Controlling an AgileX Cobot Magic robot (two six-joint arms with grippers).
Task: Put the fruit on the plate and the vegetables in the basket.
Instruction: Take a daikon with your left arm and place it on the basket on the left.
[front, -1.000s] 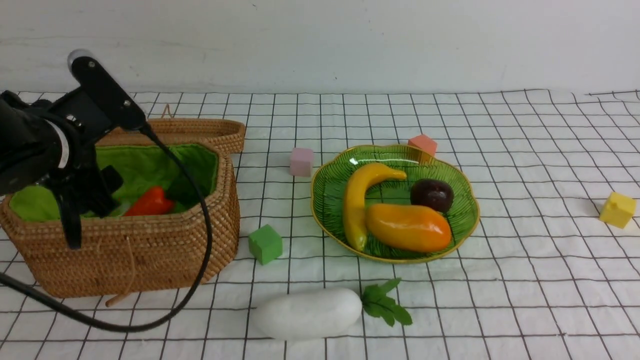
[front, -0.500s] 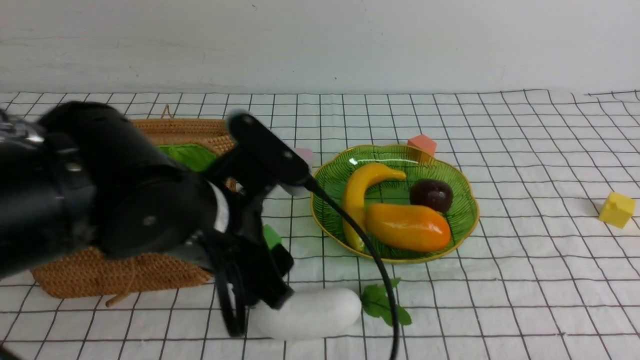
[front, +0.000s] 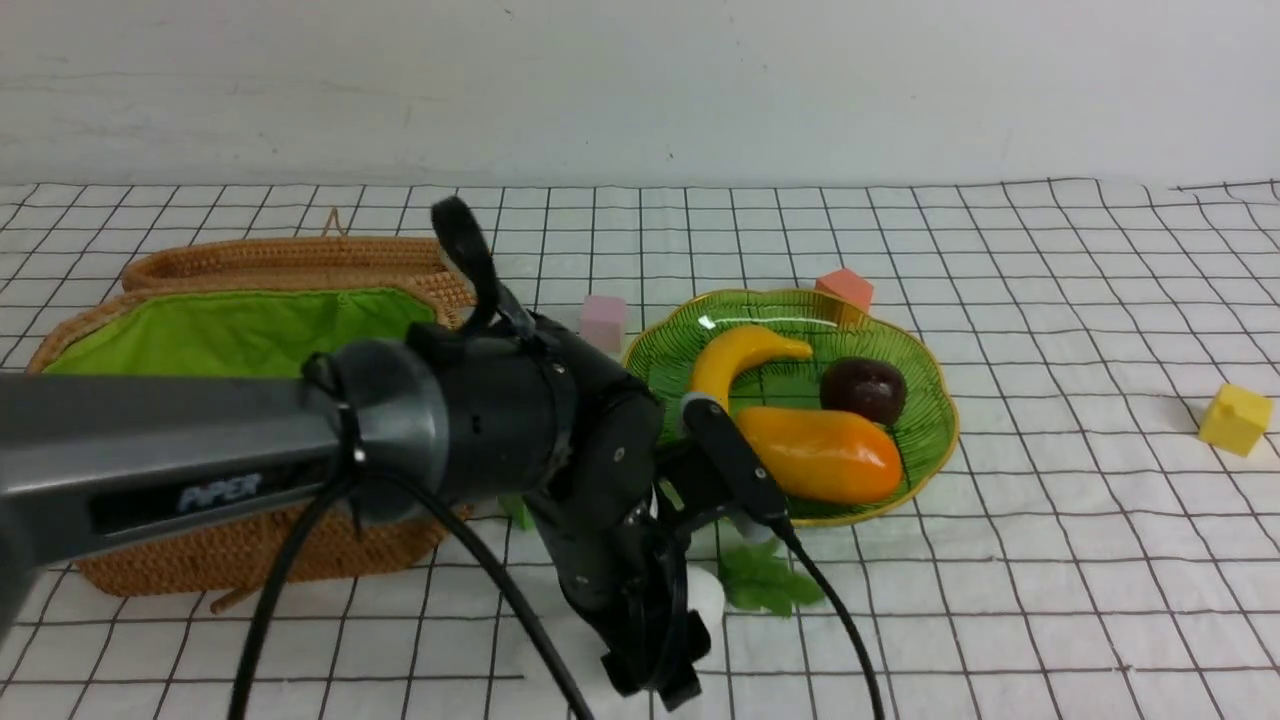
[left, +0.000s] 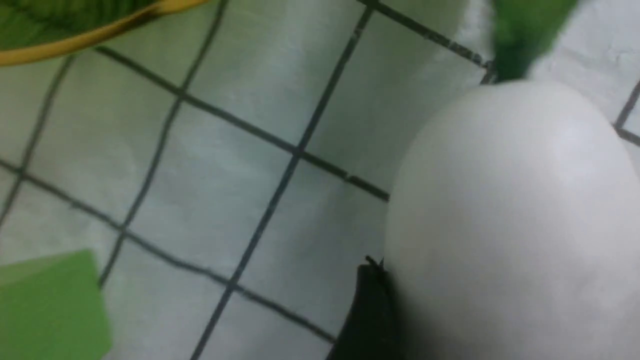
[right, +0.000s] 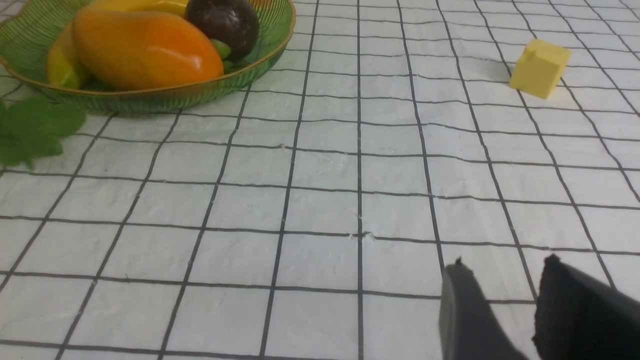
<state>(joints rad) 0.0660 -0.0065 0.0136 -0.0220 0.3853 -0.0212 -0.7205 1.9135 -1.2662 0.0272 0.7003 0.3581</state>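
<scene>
The white radish (left: 510, 225) lies on the cloth in front of the plate; in the front view only a bit of it (front: 708, 597) and its green leaves (front: 765, 582) show past my left arm. My left gripper (front: 652, 688) is down over it, jaws wide apart, one finger (left: 370, 310) against its side and the other out of view. The banana (front: 725, 365), mango (front: 815, 452) and dark round fruit (front: 863, 388) lie in the green plate (front: 925, 425). The basket (front: 240, 540) stands at left; the arm hides the red pepper, and no pod shows. My right gripper (right: 502, 260) hovers empty, jaws partly open.
The basket lid (front: 300, 262) lies behind the basket. A pink cube (front: 603, 322) and a salmon cube (front: 846, 288) sit by the plate's far side, a yellow cube (front: 1236, 418) at far right. A green cube (left: 50, 305) is near the radish.
My left arm has swung from over the basket, right and toward the front, and lowered onto the radish. The red pepper seen in the basket is now hidden by the arm.
</scene>
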